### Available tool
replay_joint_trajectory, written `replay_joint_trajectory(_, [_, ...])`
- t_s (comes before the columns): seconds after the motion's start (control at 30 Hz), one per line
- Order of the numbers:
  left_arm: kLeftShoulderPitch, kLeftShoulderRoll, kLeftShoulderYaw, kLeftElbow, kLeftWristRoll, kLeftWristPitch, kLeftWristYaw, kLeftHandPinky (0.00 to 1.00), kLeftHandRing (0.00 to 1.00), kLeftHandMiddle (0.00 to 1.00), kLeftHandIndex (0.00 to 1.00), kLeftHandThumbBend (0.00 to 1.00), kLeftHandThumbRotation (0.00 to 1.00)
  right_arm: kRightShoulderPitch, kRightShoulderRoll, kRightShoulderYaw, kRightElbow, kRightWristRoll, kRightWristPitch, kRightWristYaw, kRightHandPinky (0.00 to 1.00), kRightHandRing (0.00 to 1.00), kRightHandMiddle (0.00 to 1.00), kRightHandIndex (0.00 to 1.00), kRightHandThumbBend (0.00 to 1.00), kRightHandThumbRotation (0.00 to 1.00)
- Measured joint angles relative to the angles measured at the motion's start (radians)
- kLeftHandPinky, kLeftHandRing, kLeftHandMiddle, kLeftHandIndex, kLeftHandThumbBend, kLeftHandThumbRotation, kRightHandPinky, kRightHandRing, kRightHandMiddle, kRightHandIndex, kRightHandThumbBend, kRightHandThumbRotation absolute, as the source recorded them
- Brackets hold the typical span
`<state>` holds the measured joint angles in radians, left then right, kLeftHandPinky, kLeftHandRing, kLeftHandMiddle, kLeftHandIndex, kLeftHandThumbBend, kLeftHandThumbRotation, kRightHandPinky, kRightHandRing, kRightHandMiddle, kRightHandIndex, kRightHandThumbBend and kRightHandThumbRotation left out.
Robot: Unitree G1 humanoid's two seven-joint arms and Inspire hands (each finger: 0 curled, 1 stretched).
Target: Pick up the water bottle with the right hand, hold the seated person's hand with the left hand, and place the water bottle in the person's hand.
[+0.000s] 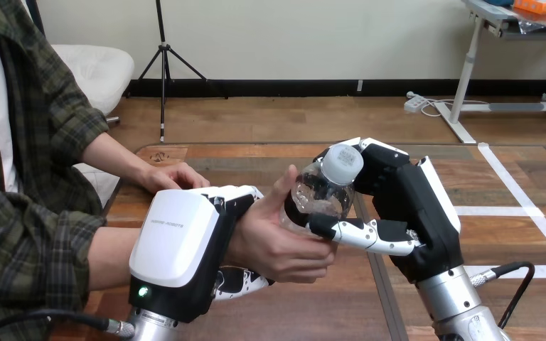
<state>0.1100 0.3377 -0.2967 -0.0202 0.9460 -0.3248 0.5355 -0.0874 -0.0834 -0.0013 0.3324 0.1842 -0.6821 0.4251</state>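
At 9 o'clock in the head view, we see the person's rear hand (176, 176) resting on the wooden table (313, 305). At 7 o'clock, our left hand (178, 245) has its fingers curled over and under the person's wrist (236, 238). At centre, the person's front hand (284, 245) cups the clear water bottle (321, 195), its cap tilted toward 1 o'clock. At 3 o'clock of the bottle, our right hand (412, 206) clamps it, thumb across the front and fingers behind.
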Motion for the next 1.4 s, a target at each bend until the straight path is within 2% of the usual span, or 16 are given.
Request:
replay_joint_trajectory(0.17, [0.0,0.0,0.0,0.0,0.0,0.0,0.0,0.31,0.4,0.47,0.5,0.9,0.0,0.0,0.0,0.0,0.0,-0.001,0.0,-0.001,0.44,0.47,0.53,0.61,0.71,0.0])
replay_joint_trajectory(0.23, [0.0,0.0,0.0,0.0,0.0,0.0,0.0,0.32,0.41,0.49,0.51,0.91,0.0,0.0,0.0,0.0,0.0,-0.004,0.001,-0.002,0.5,0.56,0.63,0.67,0.72,0.0])
replay_joint_trajectory(0.27, [0.0,0.0,0.0,0.0,0.0,0.0,0.0,0.32,0.41,0.49,0.51,0.91,0.0,0.0,-0.001,0.0,-0.002,-0.006,0.002,-0.003,0.5,0.56,0.63,0.67,0.72,0.0])
replay_joint_trajectory(0.3, [0.0,0.0,0.0,0.0,0.0,0.001,0.0,0.33,0.44,0.52,0.53,0.91,0.0,0.0,-0.001,0.0,-0.003,-0.009,0.004,-0.005,0.56,0.64,0.71,0.72,0.72,0.0])
replay_joint_trajectory(0.37, [0.0,0.0,0.0,0.0,0.001,0.004,0.0,0.34,0.46,0.54,0.55,0.92,0.0,0.0,-0.003,-0.001,-0.006,-0.019,0.006,-0.008,0.6,0.7,0.76,0.76,0.72,0.0])
replay_joint_trajectory(0.57, [0.0,0.002,0.001,0.0,0.023,0.028,0.0,0.48,0.63,0.69,0.67,0.96,0.01,0.0,-0.014,-0.001,-0.014,-0.048,0.009,-0.015,0.76,0.86,0.9,0.88,0.75,0.06])
replay_joint_trajectory(0.6, [0.0,0.002,0.001,0.0,0.029,0.031,0.0,0.57,0.7,0.76,0.73,0.97,0.04,0.0,-0.016,-0.001,-0.015,-0.051,0.01,-0.016,0.81,0.91,0.94,0.91,0.77,0.1])
replay_joint_trajectory(0.63, [0.0,0.002,0.001,0.0,0.034,0.034,0.0,0.6,0.73,0.78,0.76,0.98,0.06,0.0,-0.019,-0.001,-0.016,-0.057,0.011,-0.017,0.83,0.92,0.95,0.92,0.78,0.11])
replay_joint_trajectory(0.87, [0.0,0.01,-0.001,0.0,0.049,0.032,0.0,0.87,0.91,0.94,0.92,1.0,0.22,0.0,-0.038,0.0,-0.022,-0.093,0.018,-0.024,0.93,0.98,0.99,0.98,0.82,0.2])
replay_joint_trajectory(0.9, [0.0,0.013,-0.001,0.0,0.048,0.027,0.0,0.92,0.94,0.96,0.95,1.0,0.31,0.0,-0.04,0.0,-0.022,-0.099,0.018,-0.026,0.96,0.99,0.99,0.99,0.83,0.22])
replay_joint_trajectory(1.2, [-0.006,0.038,-0.004,0.0,0.04,-0.035,-0.006,0.99,0.99,1.0,1.0,1.0,0.52,0.0,-0.043,0.0,-0.023,-0.123,0.018,-0.039,1.0,1.0,1.0,1.0,0.85,0.28])
replay_joint_trajectory(1.4, [-0.01,0.053,-0.004,0.0,0.019,-0.072,-0.026,1.0,1.0,1.0,1.0,1.0,0.58,0.0,-0.042,0.0,-0.023,-0.128,0.018,-0.04,1.0,1.0,1.0,1.0,0.86,0.3])
